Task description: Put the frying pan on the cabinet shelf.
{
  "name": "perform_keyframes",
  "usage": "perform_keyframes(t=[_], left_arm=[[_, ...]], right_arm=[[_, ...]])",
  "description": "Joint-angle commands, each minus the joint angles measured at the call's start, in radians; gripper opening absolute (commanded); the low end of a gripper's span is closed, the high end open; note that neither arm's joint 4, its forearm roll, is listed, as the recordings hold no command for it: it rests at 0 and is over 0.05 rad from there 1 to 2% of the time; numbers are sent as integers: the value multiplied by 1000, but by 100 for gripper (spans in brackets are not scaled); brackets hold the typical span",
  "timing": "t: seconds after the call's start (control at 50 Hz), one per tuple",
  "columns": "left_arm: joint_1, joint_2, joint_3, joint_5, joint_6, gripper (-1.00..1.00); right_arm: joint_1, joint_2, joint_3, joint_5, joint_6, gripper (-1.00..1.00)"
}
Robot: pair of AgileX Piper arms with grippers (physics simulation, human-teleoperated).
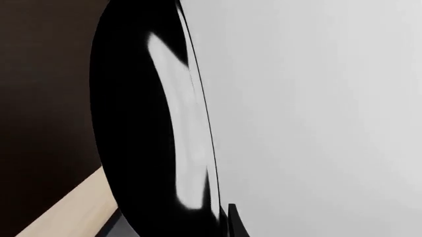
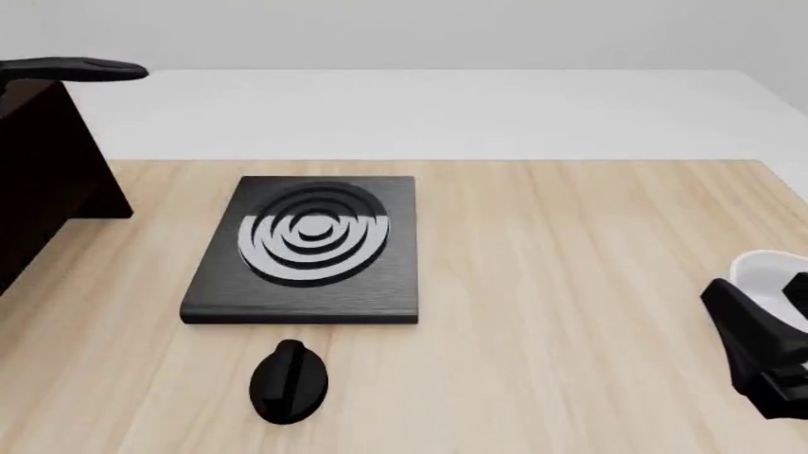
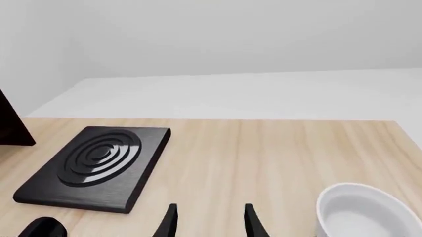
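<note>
The frying pan [image 1: 142, 123] fills the left wrist view, black with a pale glossy streak inside and a thin rim. My left gripper [image 1: 219, 224] looks shut on the pan's rim; only one fingertip [image 1: 234, 224] shows against it. In the front view the pan [image 2: 76, 68] appears as a flat black shape just above the dark cabinet [image 2: 38, 180] at the far left; the left arm itself is out of that view. The cabinet [image 1: 39, 98] is close behind the pan. My right gripper [image 3: 209, 222] stands open and empty over the table's right side [image 2: 758, 359].
A flat black burner plate [image 2: 309, 246] with silver rings lies mid-table, with a black knob [image 2: 290, 381] in front of it. A white bowl [image 3: 366, 212] sits next to the right gripper. The light wooden table [image 2: 569, 284] ends at a white floor behind.
</note>
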Motion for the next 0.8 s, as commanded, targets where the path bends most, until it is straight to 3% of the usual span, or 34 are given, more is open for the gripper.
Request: perform_keyframes(t=[0.02,0.2,0.46,0.8], left_arm=[[23,33,-45,-13,10,-100],[39,58,-59,-18,23,-100],[73,100,35,-136,-19,-100],[108,169,74,-218,-32,-100]], right_arm=[[6,18,6,-17,-1,100],[5,24,10,-25,1,100],[4,21,6,-17,-2,100],[4,30,12,-32,-1,100]])
